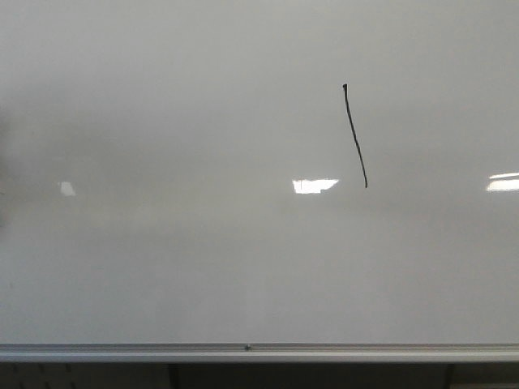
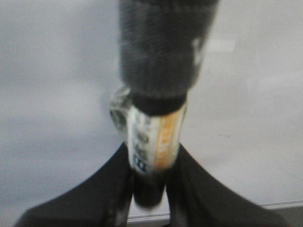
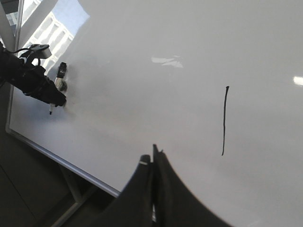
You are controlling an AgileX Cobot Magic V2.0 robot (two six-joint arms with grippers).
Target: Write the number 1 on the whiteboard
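Note:
The whiteboard [image 1: 178,105] fills the front view, with a silver bottom rail [image 1: 243,350]. The number 1 [image 1: 354,134] is a thin black slanted stroke right of centre; it also shows in the right wrist view [image 3: 224,120]. My left gripper [image 2: 151,158] is shut on a marker [image 2: 158,135] with a white and orange label and a dark cap end. In the right wrist view the left gripper [image 3: 51,96] holds the marker tip [image 3: 50,111] near the board's far left, well away from the stroke. My right gripper [image 3: 152,158] is shut and empty. Neither gripper shows in the front view.
Bright light reflections [image 1: 315,185] lie on the board near the stroke and at the right edge [image 1: 504,182]. Below the rail, the dark board stand [image 3: 71,189] shows. A window reflects in the board's upper corner [image 3: 57,28].

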